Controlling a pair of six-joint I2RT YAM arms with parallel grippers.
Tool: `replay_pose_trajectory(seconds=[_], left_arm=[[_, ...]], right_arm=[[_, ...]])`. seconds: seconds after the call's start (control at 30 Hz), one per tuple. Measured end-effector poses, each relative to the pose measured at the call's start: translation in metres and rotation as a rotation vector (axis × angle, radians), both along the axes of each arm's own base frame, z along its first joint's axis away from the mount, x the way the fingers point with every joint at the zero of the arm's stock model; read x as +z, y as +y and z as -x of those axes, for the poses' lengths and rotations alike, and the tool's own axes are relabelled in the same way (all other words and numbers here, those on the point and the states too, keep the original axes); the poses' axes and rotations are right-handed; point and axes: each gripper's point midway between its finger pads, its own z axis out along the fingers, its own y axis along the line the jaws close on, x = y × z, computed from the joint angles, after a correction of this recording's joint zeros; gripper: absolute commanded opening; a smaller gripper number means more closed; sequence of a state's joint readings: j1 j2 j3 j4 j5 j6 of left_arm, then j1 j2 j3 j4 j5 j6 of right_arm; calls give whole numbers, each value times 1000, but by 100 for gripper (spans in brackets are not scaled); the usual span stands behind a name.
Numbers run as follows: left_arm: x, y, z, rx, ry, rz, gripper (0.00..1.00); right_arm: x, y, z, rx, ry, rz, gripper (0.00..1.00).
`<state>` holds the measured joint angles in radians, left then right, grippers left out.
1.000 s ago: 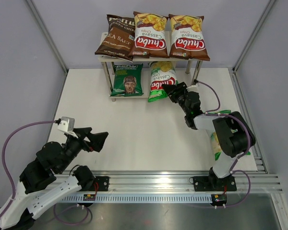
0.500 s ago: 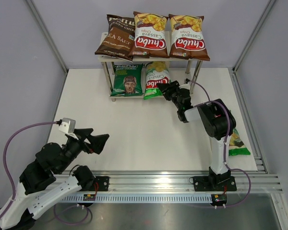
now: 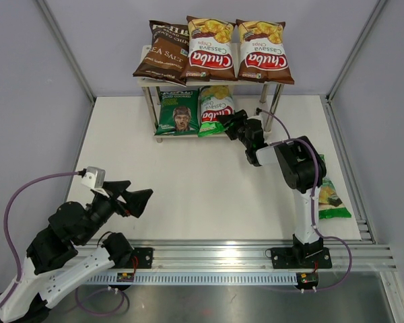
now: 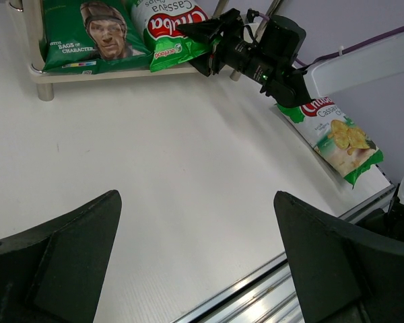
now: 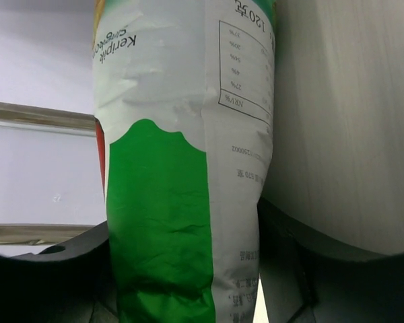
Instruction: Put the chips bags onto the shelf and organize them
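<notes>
The shelf (image 3: 175, 135) stands at the back of the table. Its top tier holds the dark brown Kettle bag (image 3: 167, 59) and two brown-red Chuba bags (image 3: 211, 57) (image 3: 262, 59). The lower tier holds the dark green man's-face bag (image 3: 178, 112). My right gripper (image 3: 223, 122) is opening around a green Chuba bag (image 3: 214, 108) (image 5: 182, 188), which lies partly on the lower tier beside the man's-face bag. The other green Chuba bag (image 3: 328, 195) (image 4: 333, 131) lies on the table at the right. My left gripper (image 3: 138, 197) (image 4: 196, 198) is open and empty at the front left.
Grey walls enclose the table on three sides. A metal rail (image 3: 222, 254) runs along the near edge. The right arm's elbow (image 3: 299, 161) stands between the shelf and the loose green bag. The right end of the lower tier shows bare under the top board.
My right gripper has moved left and toward the shelf, carrying the green Chuba bag onto the lower tier. The arm's swing uncovered the other green bag. The left arm has not moved.
</notes>
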<state>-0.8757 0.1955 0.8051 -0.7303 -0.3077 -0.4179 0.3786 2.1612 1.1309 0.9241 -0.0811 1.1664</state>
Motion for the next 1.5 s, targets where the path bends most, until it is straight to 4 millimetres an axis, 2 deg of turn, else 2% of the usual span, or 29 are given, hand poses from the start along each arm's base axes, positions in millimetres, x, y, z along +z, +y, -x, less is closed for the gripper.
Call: replay_pose_trajectory(seconds=[0.13,0.37,0.7,0.93,1.03,1.23,1.33,1.5], left_arm=[[-2,-1,0,-2,3,-3,99],[-2,0,2,-6,-3,5,99],[-1,0,2,-9,-6,9,99],[-1,0,2,-9,-5,9,99],[-2,1,2,-4,-3,7,99],[-15,-8,-10,28,71,-34,99],[-27,-21,-18,34,141,-61,99],[-47,-54,-32,5,226,-54,99]], right_arm=[[-2,2,0,12,39,15,75],[4,-2,10,17,116,59,93],[1,-23,34,-12,248,206,99],[3,-41,56,-25,292,302,99],[17,-49,74,-17,274,330,100],[62,-68,113,-1,179,398,100],[83,-87,137,-15,137,469,99],[114,-130,176,-92,99,619,100]])
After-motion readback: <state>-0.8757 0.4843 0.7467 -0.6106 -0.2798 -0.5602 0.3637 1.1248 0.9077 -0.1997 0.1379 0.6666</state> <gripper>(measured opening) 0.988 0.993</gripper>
